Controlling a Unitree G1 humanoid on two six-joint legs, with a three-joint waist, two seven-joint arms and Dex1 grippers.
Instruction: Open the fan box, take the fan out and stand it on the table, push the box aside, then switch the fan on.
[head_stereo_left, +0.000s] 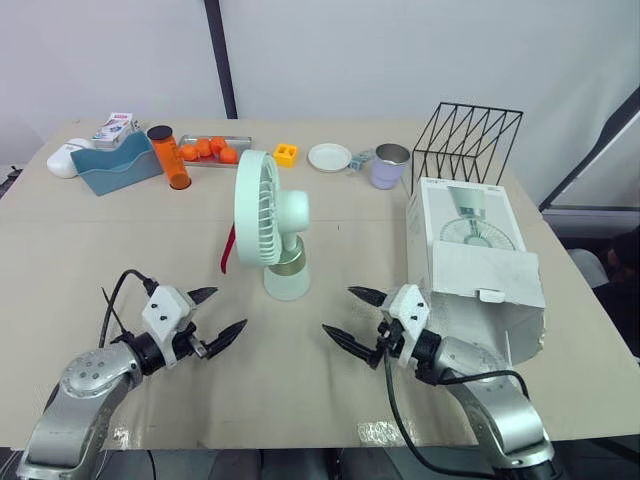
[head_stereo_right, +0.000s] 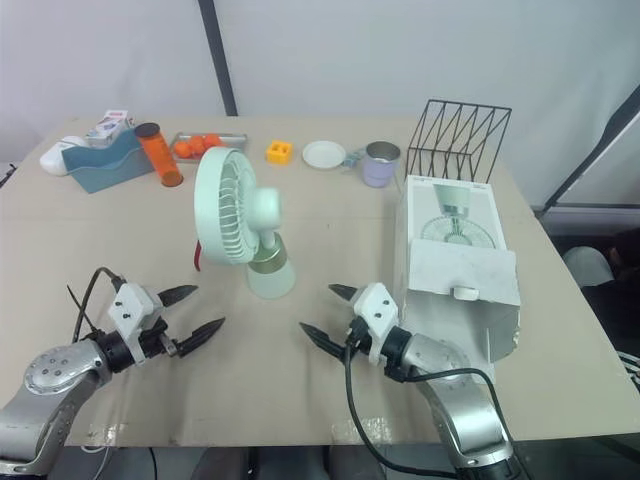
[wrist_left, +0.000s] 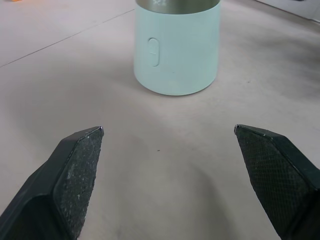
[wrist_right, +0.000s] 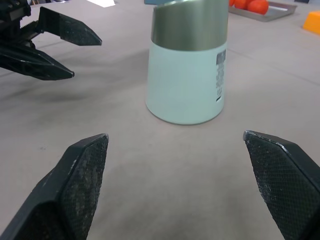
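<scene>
**Fan upright on the table, both grippers open in front of it**

Nearest the camera, two robot grippers hover low over the tan table (head_stereo_left: 100, 230). The left gripper (head_stereo_left: 228, 310) and the right gripper (head_stereo_left: 338, 310) each have their black fingers spread wide, holding nothing. They point inward toward each other, with bare table between them.

Just beyond that gap stands the pale green fan (head_stereo_left: 270, 220), upright on its round base (wrist_left: 177, 50), its grille turned toward the robot's left. A small oval switch (wrist_left: 153, 51) sits on the side of the base, facing the left gripper.

To the right lies the white fan box (head_stereo_left: 470, 250), its flap open toward the robot, apart from the fan and close beside the right arm.

Along the far edge, left to right, are a blue holder (head_stereo_left: 115, 165), an orange bottle (head_stereo_left: 170, 158), a tray of oranges (head_stereo_left: 210, 150), a yellow block (head_stereo_left: 286, 154), a plate (head_stereo_left: 329, 157), a mug (head_stereo_left: 390, 165) and a wire rack (head_stereo_left: 468, 140).

Switching on appears to be the step left. The fan looks light and top-heavy, so a sideways press on the switch could slide or tip it unless the far side of the base is braced. A fingertip landing off the small switch would only shove the base. The right arm could also nudge the box.
</scene>
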